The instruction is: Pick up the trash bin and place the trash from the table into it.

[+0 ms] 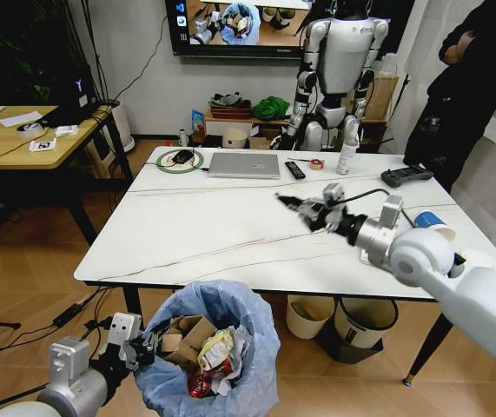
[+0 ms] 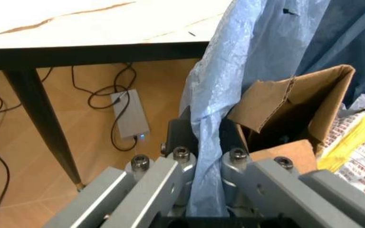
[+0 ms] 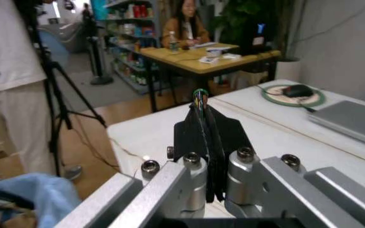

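Note:
The trash bin, lined with a crinkly light-blue bag, hangs low in front of the table's near edge. My left gripper is shut on the bag at the bin's rim, and the blue plastic runs between its fingers. Inside the bin lie torn cardboard, a yellow wrapper and a crumpled red wrapper. My right gripper hovers over the middle of the table, shut on a small rounded, colourful piece of trash. A blue-white paper cup lies on the table behind that arm.
At the table's far edge are a laptop, a remote, a bottle, a black controller and a green ring. A cream bucket and a white bin stand underneath. A wooden desk is at the left.

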